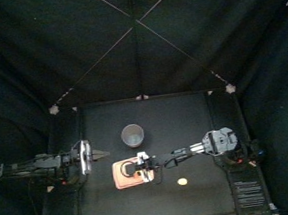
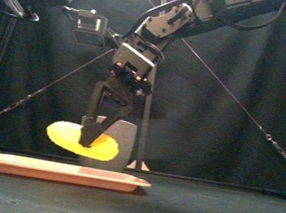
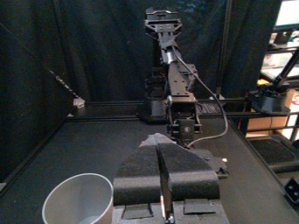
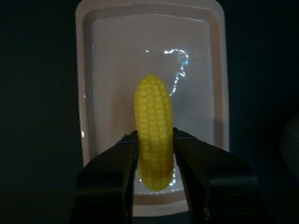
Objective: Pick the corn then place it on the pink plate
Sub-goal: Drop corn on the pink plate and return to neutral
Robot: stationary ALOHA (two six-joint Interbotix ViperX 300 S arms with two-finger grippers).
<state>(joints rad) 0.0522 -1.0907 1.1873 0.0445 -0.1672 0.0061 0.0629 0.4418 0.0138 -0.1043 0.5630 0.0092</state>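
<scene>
The yellow corn [image 4: 152,122] is held lengthwise between the jaws of my right gripper [image 4: 155,147], which is shut on it. In the front view the corn [image 2: 73,139] hangs just above the flat pink plate [image 2: 41,170], with the right gripper [image 2: 91,139] coming down on it from above. Seen from the top, the right gripper [image 1: 143,167] is over the plate [image 1: 122,182] in the middle of the table. My left gripper [image 3: 163,175] rests at the left side, its jaws pressed together and holding nothing.
A tall grey speckled cup [image 1: 133,134] stands behind the plate, and it shows near the left gripper as the cup [image 3: 77,201]. A small yellow toy [image 1: 182,182] lies on the table right of the plate.
</scene>
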